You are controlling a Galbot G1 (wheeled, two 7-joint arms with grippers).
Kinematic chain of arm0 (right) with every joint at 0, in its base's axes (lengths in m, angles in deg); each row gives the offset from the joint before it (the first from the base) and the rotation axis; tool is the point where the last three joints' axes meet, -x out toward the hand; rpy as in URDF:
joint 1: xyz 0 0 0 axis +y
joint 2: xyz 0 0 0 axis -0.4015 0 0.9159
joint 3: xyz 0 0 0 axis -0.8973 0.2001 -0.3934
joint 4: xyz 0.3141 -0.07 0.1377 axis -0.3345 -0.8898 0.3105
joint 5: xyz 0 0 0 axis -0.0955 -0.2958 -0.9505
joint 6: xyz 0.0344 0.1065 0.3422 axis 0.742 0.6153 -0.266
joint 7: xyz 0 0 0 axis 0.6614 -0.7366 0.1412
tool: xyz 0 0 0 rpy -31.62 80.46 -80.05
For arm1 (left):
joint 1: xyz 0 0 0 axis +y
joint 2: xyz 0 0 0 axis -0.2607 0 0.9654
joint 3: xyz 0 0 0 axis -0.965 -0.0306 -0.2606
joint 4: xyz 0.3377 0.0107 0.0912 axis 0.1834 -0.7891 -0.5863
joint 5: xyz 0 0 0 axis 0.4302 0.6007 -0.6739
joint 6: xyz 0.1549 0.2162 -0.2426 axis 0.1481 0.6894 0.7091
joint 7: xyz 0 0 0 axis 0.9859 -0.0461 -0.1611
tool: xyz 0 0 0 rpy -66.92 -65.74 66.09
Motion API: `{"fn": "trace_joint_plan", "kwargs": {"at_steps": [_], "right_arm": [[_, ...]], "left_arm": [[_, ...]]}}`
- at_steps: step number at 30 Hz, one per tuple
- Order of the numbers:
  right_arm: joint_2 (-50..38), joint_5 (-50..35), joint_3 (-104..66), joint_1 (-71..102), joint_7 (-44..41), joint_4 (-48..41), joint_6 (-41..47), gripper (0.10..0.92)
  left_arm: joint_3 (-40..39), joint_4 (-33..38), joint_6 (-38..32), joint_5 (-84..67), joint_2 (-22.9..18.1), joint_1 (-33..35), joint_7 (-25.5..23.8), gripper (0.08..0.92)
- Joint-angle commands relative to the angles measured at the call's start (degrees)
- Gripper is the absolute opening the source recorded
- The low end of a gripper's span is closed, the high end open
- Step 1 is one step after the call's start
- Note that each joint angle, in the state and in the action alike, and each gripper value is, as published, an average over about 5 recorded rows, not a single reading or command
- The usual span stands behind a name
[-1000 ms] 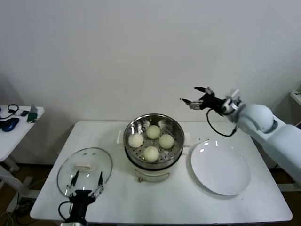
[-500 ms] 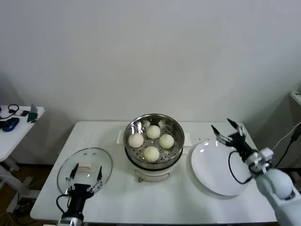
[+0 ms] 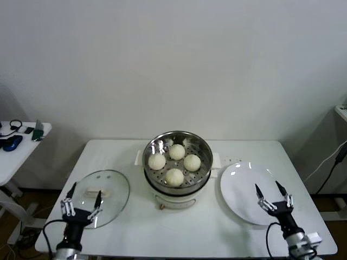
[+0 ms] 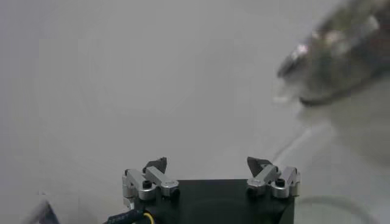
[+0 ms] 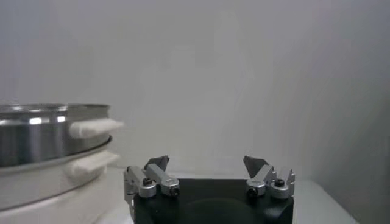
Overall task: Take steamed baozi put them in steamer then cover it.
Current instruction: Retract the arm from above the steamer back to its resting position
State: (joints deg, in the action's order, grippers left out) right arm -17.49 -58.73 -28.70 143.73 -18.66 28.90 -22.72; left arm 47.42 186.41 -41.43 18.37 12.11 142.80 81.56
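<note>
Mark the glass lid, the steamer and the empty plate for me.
glass lid [image 3: 111, 199], head view, clear glass beside its handle.
steamer [image 3: 202, 145], head view, inner steel wall.
plate [image 3: 244, 189], head view, bare white middle.

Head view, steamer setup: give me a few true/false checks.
1. Four baozi sit in the steamer. True.
2. The lid covers the steamer. False: it lies on the table, on the robot's left.
3. The plate holds a baozi. False: it is bare.
4. The left hand is open, near the lid's front edge. True.
5. The right hand grips a baozi. False: open, holding nothing.
</note>
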Motion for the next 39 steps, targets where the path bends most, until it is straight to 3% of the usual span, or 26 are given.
{"fn": "trace_joint_plan", "kwargs": {"at_steps": [1,7,32,35,39], "right_arm": [[5.5,2.8,-0.3,5.8,0.9,-0.6,-4.3,0.823],[6.6,3.6,-0.1,6.6,1.1,-0.1,-4.4,0.823],[10.1,6.1,-1.5,9.5,1.1,2.0,-4.7,0.823],[10.2,6.2,-1.5,9.6,1.1,1.8,-4.8,0.823],[10.5,6.3,-1.5,9.3,1.1,1.5,-4.9,0.823]], "left_arm": [[1.2,-15.5,0.6,35.0,3.7,-5.9,7.3,0.823],[0.8,-21.9,1.7,37.3,3.4,-10.6,7.5,0.823],[-1.4,-34.2,3.7,36.4,4.3,-24.0,6.5,0.823],[-1.4,-34.3,3.7,36.8,4.0,-23.5,6.3,0.787],[-1.2,-34.8,3.9,37.2,3.5,-22.8,6.3,0.679]]}}
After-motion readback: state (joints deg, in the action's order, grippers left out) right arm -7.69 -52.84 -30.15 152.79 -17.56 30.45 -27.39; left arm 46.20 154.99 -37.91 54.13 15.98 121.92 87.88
